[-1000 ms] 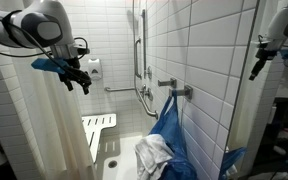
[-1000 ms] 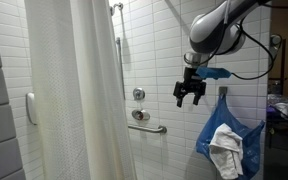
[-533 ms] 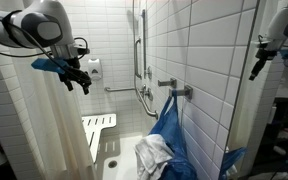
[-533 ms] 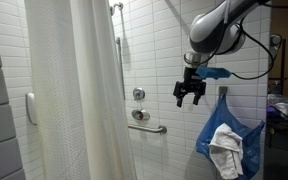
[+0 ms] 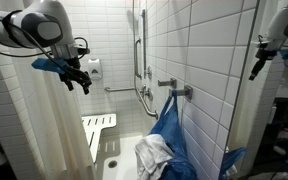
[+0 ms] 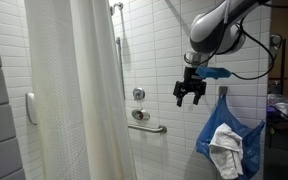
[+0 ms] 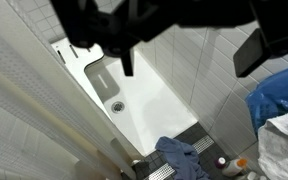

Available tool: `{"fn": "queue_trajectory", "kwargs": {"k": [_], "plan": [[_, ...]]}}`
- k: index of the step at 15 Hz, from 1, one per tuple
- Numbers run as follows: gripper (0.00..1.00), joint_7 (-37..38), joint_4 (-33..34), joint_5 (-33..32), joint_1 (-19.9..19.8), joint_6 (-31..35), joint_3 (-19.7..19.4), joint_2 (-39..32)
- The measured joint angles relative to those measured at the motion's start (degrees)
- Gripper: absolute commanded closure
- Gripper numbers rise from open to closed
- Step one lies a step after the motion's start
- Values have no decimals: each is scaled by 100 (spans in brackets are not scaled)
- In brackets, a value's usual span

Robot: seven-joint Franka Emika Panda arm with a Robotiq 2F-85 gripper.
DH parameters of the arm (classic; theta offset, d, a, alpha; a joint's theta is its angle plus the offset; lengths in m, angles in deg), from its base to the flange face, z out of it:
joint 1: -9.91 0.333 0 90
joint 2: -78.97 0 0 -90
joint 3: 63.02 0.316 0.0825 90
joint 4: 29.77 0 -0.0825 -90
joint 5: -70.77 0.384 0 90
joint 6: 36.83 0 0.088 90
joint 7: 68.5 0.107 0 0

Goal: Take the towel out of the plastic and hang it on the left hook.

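A blue plastic bag (image 5: 170,135) hangs from a wall hook (image 5: 183,92) in a tiled shower. A white towel (image 5: 151,156) bulges out of its opening. Bag (image 6: 230,128) and towel (image 6: 225,150) show in both exterior views. My gripper (image 5: 77,81) hangs in the air, open and empty, well away from the bag, about level with the hooks (image 6: 223,92). In the wrist view my gripper (image 7: 192,55) has its dark fingers (image 7: 258,52) wide apart at the top. The bag (image 7: 277,98) and towel (image 7: 286,146) sit at the right edge.
A white shower curtain (image 6: 79,100) hangs beside the arm. Grab bars (image 5: 139,45) and a valve (image 6: 138,94) are on the tiled wall. A folding seat (image 5: 97,127) is below. On the floor lie a blue cloth (image 7: 183,158), bottles (image 7: 240,163) and the shower drain (image 7: 118,104).
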Motion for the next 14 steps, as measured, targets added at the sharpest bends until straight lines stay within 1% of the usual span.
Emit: {"fn": "queue_trajectory", "kwargs": {"k": [2, 6, 10, 14], "plan": [[0, 213, 1, -5, -73, 103, 17, 0], [0, 807, 15, -110, -396, 448, 88, -48], [0, 1277, 85, -539, -854, 899, 143, -280], [0, 1469, 365, -907, -1272, 1166, 137, -720]]}}
